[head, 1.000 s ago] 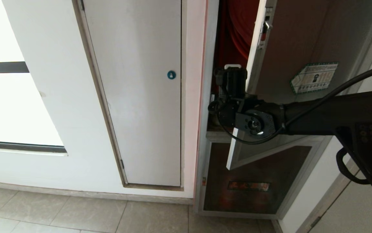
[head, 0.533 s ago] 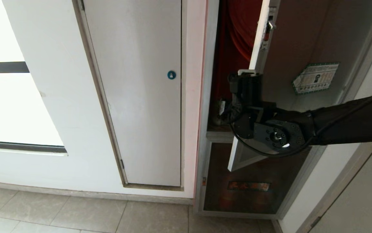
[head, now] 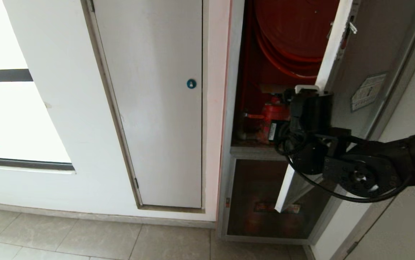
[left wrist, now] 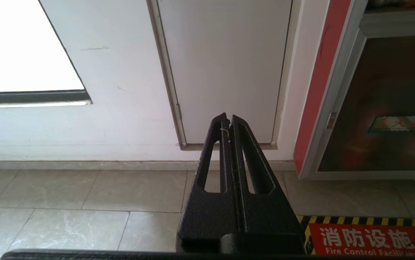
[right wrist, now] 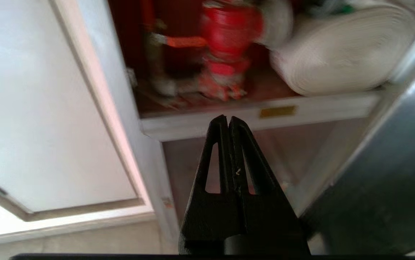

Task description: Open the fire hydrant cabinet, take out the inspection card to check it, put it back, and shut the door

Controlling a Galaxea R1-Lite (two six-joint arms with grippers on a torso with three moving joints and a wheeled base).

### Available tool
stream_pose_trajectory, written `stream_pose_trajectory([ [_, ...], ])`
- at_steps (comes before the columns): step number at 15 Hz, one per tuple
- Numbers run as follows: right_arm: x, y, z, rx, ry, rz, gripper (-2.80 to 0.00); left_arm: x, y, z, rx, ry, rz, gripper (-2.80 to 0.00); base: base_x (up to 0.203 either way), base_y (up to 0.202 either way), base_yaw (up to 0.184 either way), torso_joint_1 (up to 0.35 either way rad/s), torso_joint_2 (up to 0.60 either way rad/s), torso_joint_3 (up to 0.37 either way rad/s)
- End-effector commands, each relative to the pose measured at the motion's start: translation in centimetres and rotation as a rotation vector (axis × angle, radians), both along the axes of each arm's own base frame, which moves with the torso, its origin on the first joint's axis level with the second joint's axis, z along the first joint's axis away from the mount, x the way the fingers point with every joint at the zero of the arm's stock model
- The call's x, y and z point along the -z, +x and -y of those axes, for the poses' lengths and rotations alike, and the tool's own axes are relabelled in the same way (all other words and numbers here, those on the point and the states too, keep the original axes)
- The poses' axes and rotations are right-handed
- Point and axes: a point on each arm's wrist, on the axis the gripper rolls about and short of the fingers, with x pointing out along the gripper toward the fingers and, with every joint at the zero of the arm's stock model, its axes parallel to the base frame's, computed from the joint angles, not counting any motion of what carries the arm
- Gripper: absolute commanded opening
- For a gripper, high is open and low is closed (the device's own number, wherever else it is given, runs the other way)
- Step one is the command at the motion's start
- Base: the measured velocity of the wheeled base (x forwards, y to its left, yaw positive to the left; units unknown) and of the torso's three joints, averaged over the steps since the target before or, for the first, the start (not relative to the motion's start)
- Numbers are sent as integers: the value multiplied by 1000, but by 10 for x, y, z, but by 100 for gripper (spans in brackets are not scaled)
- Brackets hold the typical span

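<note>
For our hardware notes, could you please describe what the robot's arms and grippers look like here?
Both grippers are matte black with a grainy finish: two tapered fingers, each with a long slot cut through. That holds for the left gripper and the right gripper. The right arm is black too, with a round bolted joint disc, a looping black cable, and a white-edged wrist block.

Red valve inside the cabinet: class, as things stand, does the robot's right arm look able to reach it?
Probably yes. The door is swung wide, and the right gripper, shut and empty, sits at the opening in front of the red valve. Nothing visible lies between them.
</note>
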Motion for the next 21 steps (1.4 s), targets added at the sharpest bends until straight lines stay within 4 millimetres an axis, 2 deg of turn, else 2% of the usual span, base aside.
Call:
stream_pose_trajectory([
  [1, -12, -20, 16, 31, 9, 23, -280, 0, 0, 0, 0, 1, -2, -280, 0, 0, 0, 0, 0, 0],
  [6, -16, -75, 47, 47, 7, 23, -280, 0, 0, 0, 1, -2, -2, -280, 0, 0, 0, 0, 0, 0],
  [8, -11, -94, 57, 48, 6, 25, -280, 0, 0, 0, 0, -3, 0, -280, 0, 0, 0, 0, 0, 0],
  [13, -4, -133, 77, 36, 17, 58, -280, 0, 0, 0, 0, -4, -1, -280, 0, 0, 0, 0, 0, 0],
  [18, -14, -168, 91, -15, 3, 113, -280, 0, 0, 0, 0, -4, -1, -280, 0, 0, 0, 0, 0, 0],
  [21, -17, -194, 85, -188, -52, 130, -280, 0, 0, 0, -1, -4, -2, -280, 0, 0, 0, 0, 0, 0],
])
